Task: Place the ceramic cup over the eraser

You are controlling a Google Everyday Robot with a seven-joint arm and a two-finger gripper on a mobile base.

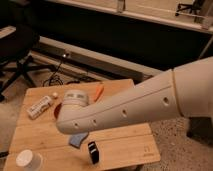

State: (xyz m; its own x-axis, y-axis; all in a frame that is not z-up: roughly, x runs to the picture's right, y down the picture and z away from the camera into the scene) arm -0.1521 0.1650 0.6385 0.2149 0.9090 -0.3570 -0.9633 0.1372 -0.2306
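I can't see the gripper: it is hidden behind the bend of the arm, which reaches in from the right above the middle of the table, so I cannot tell how far open it is or whether it holds anything. Just below the bend lies a blue sponge. The eraser stands beside it, near the table's front edge. The ceramic cup sits apart at the front left corner. A white bottle lies near the left edge.
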